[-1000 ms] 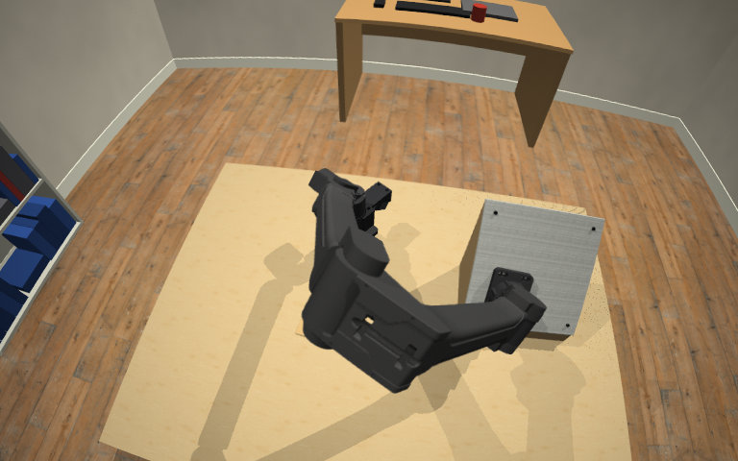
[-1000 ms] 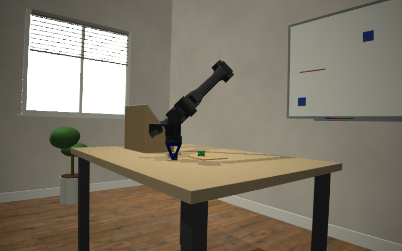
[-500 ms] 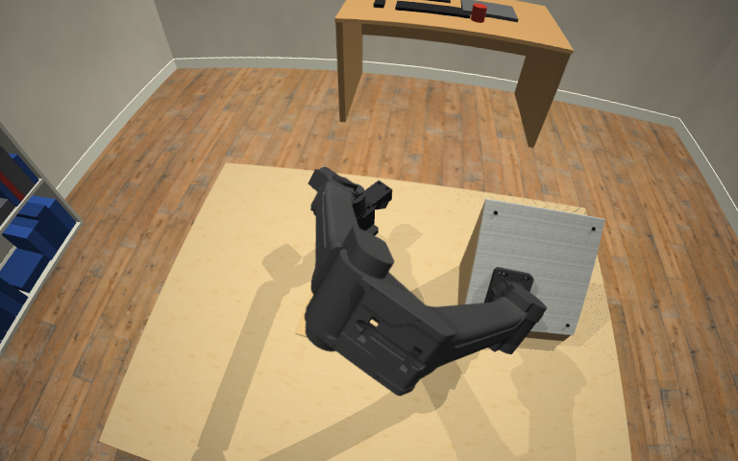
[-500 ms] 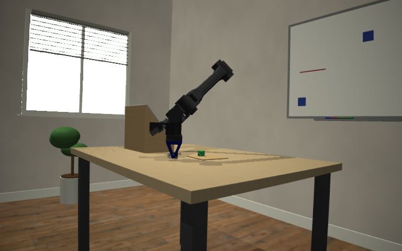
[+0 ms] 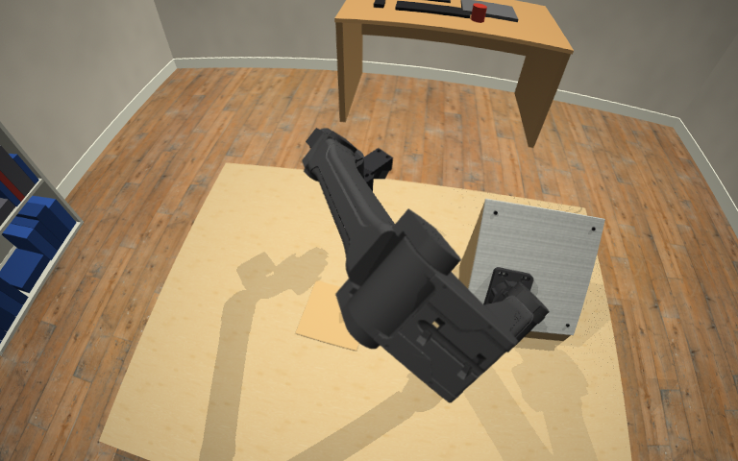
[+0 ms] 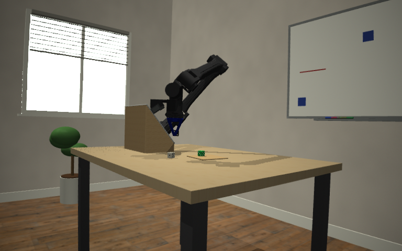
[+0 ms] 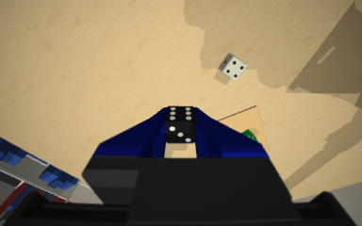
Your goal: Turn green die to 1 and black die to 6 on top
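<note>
My gripper (image 7: 180, 113) has blue fingers and is shut on the black die (image 7: 180, 124). It holds the die well above the table, as the exterior view shows (image 6: 175, 133). The die's face toward the wrist camera shows three pips, and the face beyond it shows six. The white die (image 7: 233, 67) (image 6: 170, 155) lies on the bare table left of the mat. The green die (image 6: 201, 152) sits on the thin tan mat (image 6: 207, 157); in the wrist view only its edge (image 7: 250, 136) peeks out beside a finger. In the overhead view the arm hides the dice.
A wedge-shaped wooden block with a grey sloped plate (image 5: 535, 260) carries the arm's base at the table's right side. The mat's corner (image 5: 323, 315) shows beside the arm in the overhead view.
</note>
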Robot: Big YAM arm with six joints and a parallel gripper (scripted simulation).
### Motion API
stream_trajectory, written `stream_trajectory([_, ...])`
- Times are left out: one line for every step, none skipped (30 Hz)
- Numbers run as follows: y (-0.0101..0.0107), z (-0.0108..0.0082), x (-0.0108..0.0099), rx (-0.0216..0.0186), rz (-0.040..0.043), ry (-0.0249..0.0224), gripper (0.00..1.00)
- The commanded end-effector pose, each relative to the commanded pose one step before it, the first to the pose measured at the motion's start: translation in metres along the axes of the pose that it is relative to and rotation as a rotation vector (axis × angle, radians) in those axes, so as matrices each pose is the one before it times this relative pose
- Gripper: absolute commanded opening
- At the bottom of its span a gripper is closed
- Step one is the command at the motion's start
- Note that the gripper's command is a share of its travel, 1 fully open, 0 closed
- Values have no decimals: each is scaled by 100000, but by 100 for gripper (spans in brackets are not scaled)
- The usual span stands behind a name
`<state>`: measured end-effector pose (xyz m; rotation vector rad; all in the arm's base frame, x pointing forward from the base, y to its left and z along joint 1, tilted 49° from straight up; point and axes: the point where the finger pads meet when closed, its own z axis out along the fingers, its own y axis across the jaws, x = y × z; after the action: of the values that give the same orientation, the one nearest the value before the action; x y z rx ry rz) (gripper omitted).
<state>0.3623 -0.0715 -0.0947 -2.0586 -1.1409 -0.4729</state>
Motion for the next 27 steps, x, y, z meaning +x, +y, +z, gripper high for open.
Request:
stream_trajectory([-516,23,-577,3054,-1006,443,20])
stream_trajectory([-53,-125,-139,-149,405,186,20])
stream_trajectory([325,-217,91,-616,-435,-46,20])
stream_trajectory([223,-134,92,-415,-340,24,20])
stream_trajectory([121,-590,478,-1451,-1228,-259,20])
stream_trajectory([132,-289,222,-983,-832,-172,20])
stream_trajectory([75,-60,47,-378,-315,-19,20])
stream_trajectory([-4,61,-51,114,97,21,20])
stream_trajectory([-52,227,-183,557,472,101,20])
stream_trajectory([-26,158,-118,350,106,56,20])
stream_trajectory([18,127,-48,91,-1103,-27,20])
stream_trajectory([44,291,-104,192,-2633,-67,20])
stream_trajectory([0,0,0,0,0,0,20])
stream_trajectory([0,0,0,0,0,0,20])
stream_trajectory([64,452,-136,274,-4490,-135,20])
stream_trajectory([-78,364,65,642,-5999,-67,20])
stream_trajectory([-69,384,138,641,-7609,-91,20])
stream_trajectory([-23,111,19,151,-2894,12,20])
stream_trajectory([-24,120,21,162,-3108,18,20])
stream_trajectory([-18,93,17,125,-2417,17,20])
stream_trajectory([-184,97,50,603,-3395,366,20])
stream_trajectory([-154,82,48,500,-2880,328,20])
stream_trajectory([-64,35,22,208,-1216,143,20])
stream_trajectory([277,-22,-115,-611,-4480,-430,20])
stream_trajectory([175,-14,-81,-384,-2880,-288,20])
stream_trajectory([168,-13,-83,-365,-2790,-288,20])
stream_trajectory([5,0,-3,-12,-90,-9,20])
